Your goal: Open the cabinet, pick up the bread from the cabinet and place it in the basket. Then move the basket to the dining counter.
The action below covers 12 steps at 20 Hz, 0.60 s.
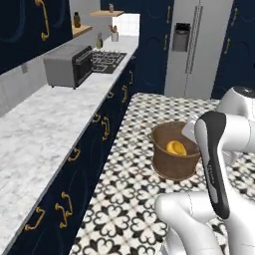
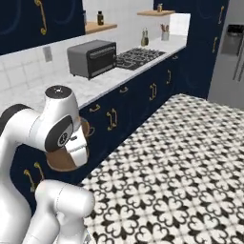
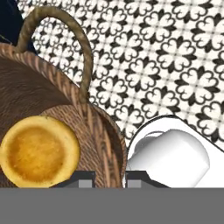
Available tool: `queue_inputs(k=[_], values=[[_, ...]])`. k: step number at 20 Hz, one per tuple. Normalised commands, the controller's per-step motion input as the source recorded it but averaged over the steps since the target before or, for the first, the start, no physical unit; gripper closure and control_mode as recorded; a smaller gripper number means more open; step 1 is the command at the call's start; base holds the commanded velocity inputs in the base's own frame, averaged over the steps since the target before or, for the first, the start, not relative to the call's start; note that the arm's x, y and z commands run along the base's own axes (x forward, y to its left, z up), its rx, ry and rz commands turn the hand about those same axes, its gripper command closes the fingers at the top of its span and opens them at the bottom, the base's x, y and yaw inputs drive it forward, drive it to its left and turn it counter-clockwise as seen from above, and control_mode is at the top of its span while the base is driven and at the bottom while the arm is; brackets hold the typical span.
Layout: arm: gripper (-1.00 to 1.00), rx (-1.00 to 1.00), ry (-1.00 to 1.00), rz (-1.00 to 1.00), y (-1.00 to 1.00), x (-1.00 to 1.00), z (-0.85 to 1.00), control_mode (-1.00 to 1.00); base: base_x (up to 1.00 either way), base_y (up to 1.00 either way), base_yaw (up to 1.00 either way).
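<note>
- In your left base view, the basket (image 1: 173, 158) hangs in the air above the patterned floor (image 1: 129, 209), just beside the white arm (image 1: 216, 154).
- The bread (image 1: 176, 148) lies inside the basket, against its far inner wall as that view has it.
- From the right base view you see the lower part of the basket (image 2: 62, 162) tucked behind the arm's upper joint, in front of the navy drawer fronts (image 2: 114, 116).
- In the hand view the end effector (image 3: 110, 179) straddles the basket's rim (image 3: 107, 144): one finger (image 3: 83, 178) sits inside the wall, the other outside, so it is closed narrow on the basket.
- One loop handle (image 3: 65, 39) stands up from the rim in the hand view, with the bread (image 3: 39, 151) close by, resting on the woven bottom.
- To your left runs the marble table (image 1: 40, 134), carrying a toaster oven (image 1: 69, 63); a steel fridge (image 1: 196, 47) stands at the far end of the room.
</note>
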Motion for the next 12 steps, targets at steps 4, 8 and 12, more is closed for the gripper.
queue_inputs(k=[4,8,12], values=[[1.0,0.0,0.0,0.0,0.0,0.0,0.0,1.0,0.0,-0.18,-0.93],[1.0,0.0,0.0,0.0,0.0,0.0,0.0,1.0,0.0,-0.18,-0.93],[1.0,0.0,0.0,0.0,0.0,0.0,0.0,1.0,0.0,-0.18,-0.92]])
